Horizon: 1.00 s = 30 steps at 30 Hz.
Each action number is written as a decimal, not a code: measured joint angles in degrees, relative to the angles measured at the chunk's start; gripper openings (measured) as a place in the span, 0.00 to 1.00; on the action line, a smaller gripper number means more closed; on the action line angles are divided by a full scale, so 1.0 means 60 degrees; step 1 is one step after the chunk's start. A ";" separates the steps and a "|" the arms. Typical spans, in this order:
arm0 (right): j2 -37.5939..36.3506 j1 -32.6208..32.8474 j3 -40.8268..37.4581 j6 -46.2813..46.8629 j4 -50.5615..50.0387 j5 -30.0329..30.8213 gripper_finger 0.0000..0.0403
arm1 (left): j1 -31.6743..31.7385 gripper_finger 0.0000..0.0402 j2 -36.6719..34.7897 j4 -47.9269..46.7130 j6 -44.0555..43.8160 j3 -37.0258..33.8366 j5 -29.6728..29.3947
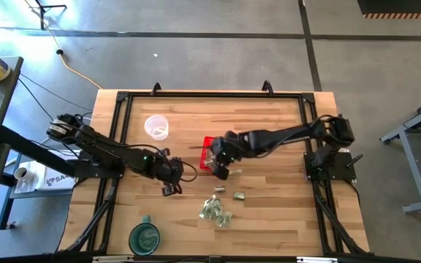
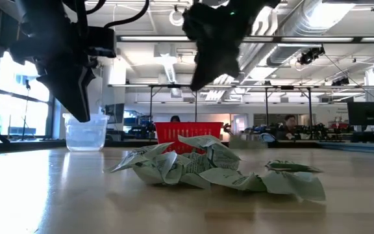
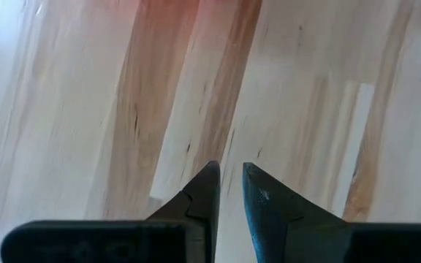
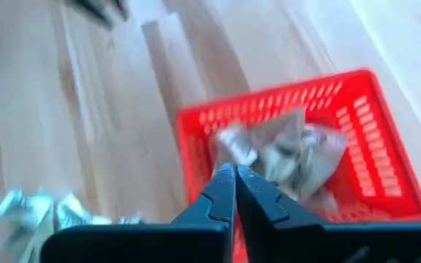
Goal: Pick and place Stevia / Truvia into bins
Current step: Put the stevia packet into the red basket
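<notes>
The red mesh basket [image 1: 206,152] stands mid-table with several pale green and white sachets [image 4: 291,157] lying in it. More sachets [image 1: 215,211] lie in a loose crumpled pile on the table nearer the front edge, with single ones [image 1: 238,196] beside it. The pile also shows in the low view [image 2: 206,170]. My right gripper [image 4: 234,174] is shut and empty. It hangs above the inside of the basket. My left gripper [image 1: 170,188] waits over bare table left of the basket, its fingers almost together and empty [image 3: 229,175].
A clear plastic cup [image 1: 156,127] stands at the far left of the basket. A round green cup [image 1: 145,237] stands near the front left edge. Bare wood lies between the two grippers and right of the pile.
</notes>
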 joint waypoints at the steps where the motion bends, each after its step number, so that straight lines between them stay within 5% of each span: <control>1: 0.0133 -0.0148 0.0066 -0.0007 0.0064 -0.0146 0.03 | -0.0010 0.24 0.0000 0.0049 -0.0034 0.0003 -0.0029; 9: 0.0525 -0.0551 0.0398 0.0116 -0.1906 -0.1493 0.36 | -0.0673 0.24 0.0000 0.0034 -0.0474 0.0007 -0.0073; 13: 0.0484 0.0182 0.0376 -0.0321 -0.3501 -0.1372 0.53 | -0.1146 0.24 0.0003 0.0027 -0.0687 0.0007 -0.0294; 18: 0.0613 0.0945 -0.0198 -0.0529 -0.2760 -0.0847 0.67 | -0.1315 0.24 0.0004 0.0026 -0.0814 0.0007 -0.0697; 23: 0.1019 0.0793 -0.0857 -0.0496 -0.2097 -0.0617 0.65 | -0.1311 0.24 0.0007 0.0004 -0.0808 0.0007 -0.0714; 30: 0.1360 0.0706 -0.1341 -0.0506 -0.1630 -0.0736 0.45 | -0.1311 0.24 0.0007 -0.0203 -0.0804 0.0007 -0.0732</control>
